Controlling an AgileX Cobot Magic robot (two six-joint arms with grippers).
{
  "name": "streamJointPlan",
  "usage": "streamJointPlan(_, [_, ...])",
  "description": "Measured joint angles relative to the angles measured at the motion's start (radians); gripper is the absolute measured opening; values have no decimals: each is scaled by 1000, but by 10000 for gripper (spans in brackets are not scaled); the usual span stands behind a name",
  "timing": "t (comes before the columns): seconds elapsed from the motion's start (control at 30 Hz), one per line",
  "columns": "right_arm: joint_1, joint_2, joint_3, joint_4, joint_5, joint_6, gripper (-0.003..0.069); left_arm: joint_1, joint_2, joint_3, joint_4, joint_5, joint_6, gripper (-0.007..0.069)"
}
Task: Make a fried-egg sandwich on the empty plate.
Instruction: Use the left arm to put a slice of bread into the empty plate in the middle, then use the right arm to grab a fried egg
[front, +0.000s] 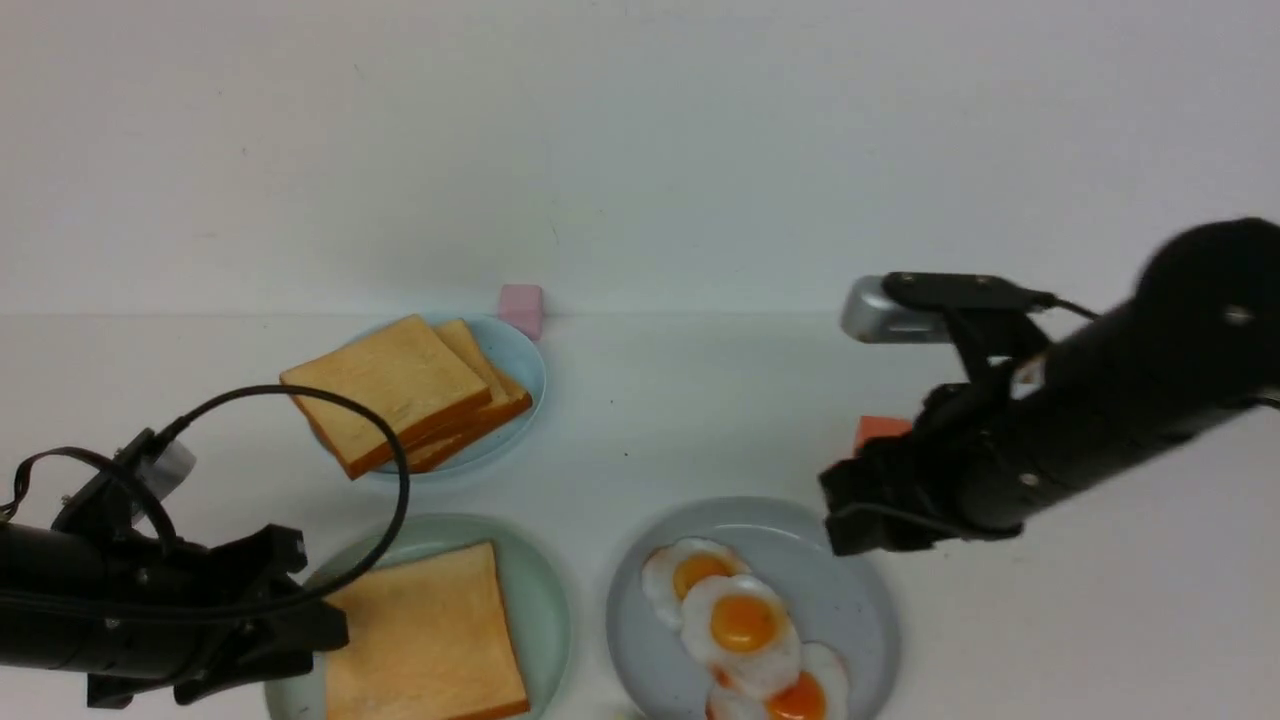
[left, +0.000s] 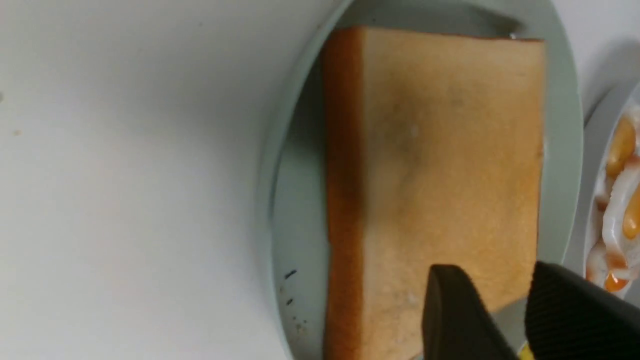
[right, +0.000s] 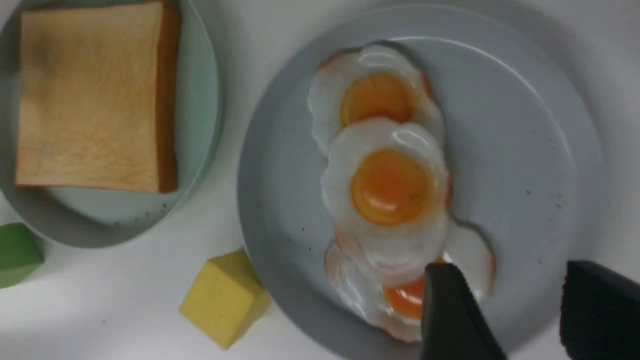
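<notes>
One golden toast slice (front: 425, 630) lies flat on the empty plate (front: 540, 590), the pale mint-green one, at the front left. My left gripper (front: 320, 620) stands open at that plate's left side, its jaws (left: 495, 280) over a corner of the toast slice (left: 440, 150) and gripping nothing. Three overlapping fried eggs (front: 742, 622) rest on the grey plate (front: 850, 600). My right gripper (front: 835, 515) hovers open above that plate's far right rim; in the right wrist view its jaws (right: 510, 280) hang beside the eggs (right: 390, 185). No fried-egg sandwich is in view.
A light blue plate (front: 520, 360) at the back holds a stack of toast slices (front: 395, 385). A pink block (front: 522, 305) stands behind it and an orange block (front: 880, 430) behind my right gripper. A yellow block (right: 225, 297) and a green block (right: 17, 252) lie near the plates' front edges.
</notes>
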Motion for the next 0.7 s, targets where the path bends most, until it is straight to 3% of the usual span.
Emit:
streamJointPlan(0.17, [-32,142,-90,105,88,-111,335,0,-48,-51,94,37,-70,327])
streamJointPlan(0.37, [-119,276,-116,293,142,-343,335,-21,-232,-103,141,185,-77,307])
streamJointPlan(0.53, [-191,349,-116,446,186,-498,335,-194,-446,-105,273,181,-86,231])
streamJointPlan(0.7, [-200,383,-122,530,188,-580,335,-394,-600,-105,483,122,-229,163])
